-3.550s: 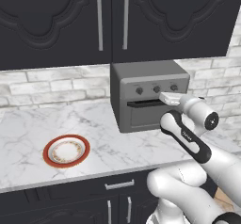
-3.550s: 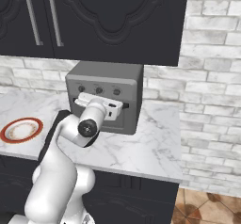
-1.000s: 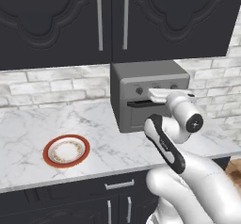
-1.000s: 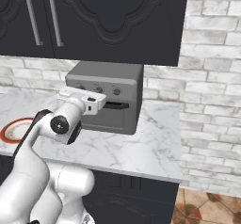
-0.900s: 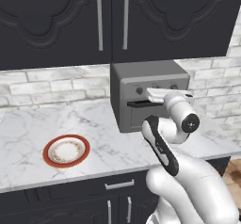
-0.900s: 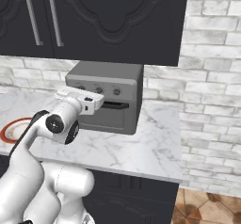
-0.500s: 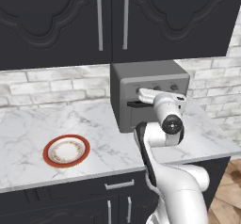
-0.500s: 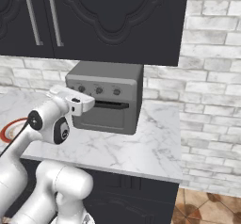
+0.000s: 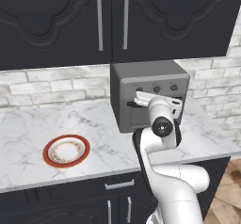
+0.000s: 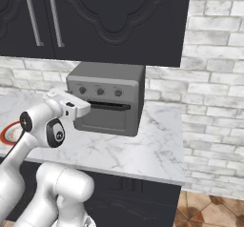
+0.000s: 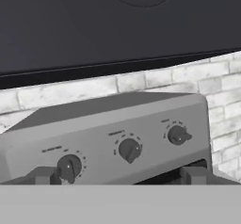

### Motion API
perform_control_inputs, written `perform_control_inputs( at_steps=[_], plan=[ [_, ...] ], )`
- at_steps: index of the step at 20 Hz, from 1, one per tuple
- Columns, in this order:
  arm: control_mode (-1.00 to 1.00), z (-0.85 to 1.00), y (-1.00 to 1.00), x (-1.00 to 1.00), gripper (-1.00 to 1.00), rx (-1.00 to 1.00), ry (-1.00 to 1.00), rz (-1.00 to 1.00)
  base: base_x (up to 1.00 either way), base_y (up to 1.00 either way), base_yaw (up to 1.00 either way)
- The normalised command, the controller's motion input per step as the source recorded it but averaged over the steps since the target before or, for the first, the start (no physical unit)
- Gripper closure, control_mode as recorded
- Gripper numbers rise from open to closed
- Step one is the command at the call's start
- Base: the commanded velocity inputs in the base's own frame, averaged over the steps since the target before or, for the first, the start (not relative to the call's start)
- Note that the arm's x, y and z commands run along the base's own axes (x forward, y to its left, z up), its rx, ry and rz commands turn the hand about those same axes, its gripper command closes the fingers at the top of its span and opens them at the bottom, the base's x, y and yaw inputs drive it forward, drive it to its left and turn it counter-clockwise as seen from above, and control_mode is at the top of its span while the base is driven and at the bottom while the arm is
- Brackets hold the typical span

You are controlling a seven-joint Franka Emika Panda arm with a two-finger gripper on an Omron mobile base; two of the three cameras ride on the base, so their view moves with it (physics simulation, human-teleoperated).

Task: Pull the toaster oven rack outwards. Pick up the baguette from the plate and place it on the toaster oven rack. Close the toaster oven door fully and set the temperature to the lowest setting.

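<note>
1 toaster oven [image 9: 141, 79] on the counter, with 3 round knobs [image 11: 129, 149] in a row across its front and 1 dark handle bar [image 10: 109, 106] on 1 closed toaster oven door [image 10: 106, 119]

1 plate [image 9: 66, 151] with a red-orange rim, bare on top

1 marble counter [image 9: 28, 129]

2 upper cabinet doors [image 9: 56, 20] in the left base view, carrying 2 vertical silver handles [image 9: 99, 20]

1 drawer pull [image 9: 119, 185] below the counter edge

1 white arm with 1 gripper [image 11: 120, 175], 2 dark fingertips [image 11: 192, 174]
</note>
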Motion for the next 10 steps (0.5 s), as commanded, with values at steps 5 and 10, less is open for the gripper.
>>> perform_control_inputs(
  at_steps=[5, 10],
  plan=[
    [-1.00, 0.00, -0.05, -0.27, -1.00, 0.11, -0.02, -0.01, 0.00, 0.00, 0.00],
    [-1.00, 0.00, -0.13, -0.18, -1.00, 0.20, 0.00, 0.00, 0.00, 0.00, 0.00]
  ],
)
